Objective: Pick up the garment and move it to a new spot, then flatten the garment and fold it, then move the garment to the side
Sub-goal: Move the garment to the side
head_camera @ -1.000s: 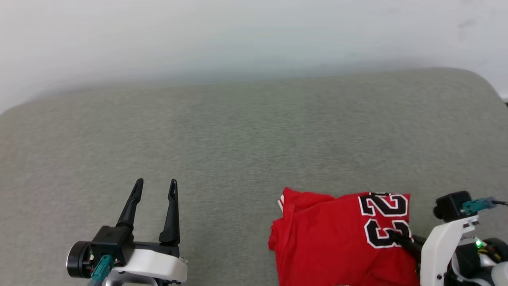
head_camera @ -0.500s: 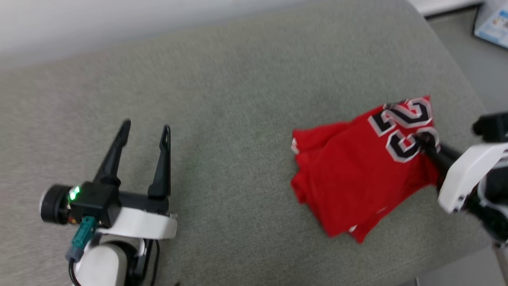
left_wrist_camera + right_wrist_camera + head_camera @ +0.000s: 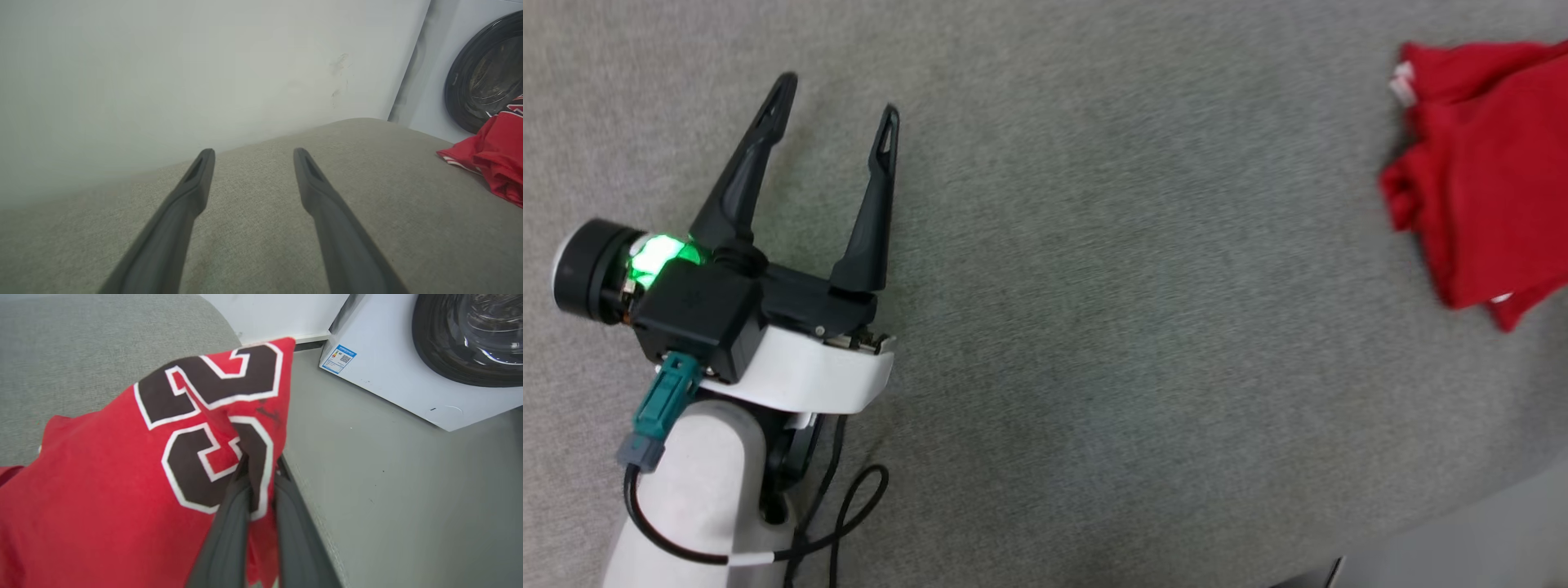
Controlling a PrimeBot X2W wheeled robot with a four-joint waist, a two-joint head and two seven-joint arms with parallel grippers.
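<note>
The garment [image 3: 1486,171], a folded red jersey, lies at the right edge of the head view on the grey cushion [image 3: 1094,286]; its black white-outlined number 23 faces the right wrist camera [image 3: 212,428]. My right gripper [image 3: 261,461] is shut on the garment, pinching the cloth at the lower digit, with the fabric lifted and hanging past the cushion's edge. My left gripper [image 3: 837,102] is open over bare cushion at the left, far from the garment, with nothing between its fingers [image 3: 196,183]. The left wrist view catches the garment [image 3: 494,159] at its right edge.
A white washing machine [image 3: 408,375] with a dark round door [image 3: 470,335] stands on the grey floor [image 3: 408,498] beyond the cushion's right edge. A pale wall [image 3: 204,73] backs the cushion. The cushion's front edge runs at the lower right [image 3: 1462,514].
The head camera has swung down and left, so the picture shifted. The right gripper stayed shut on the garment and carried it rightward toward the cushion's edge. The left gripper stayed open.
</note>
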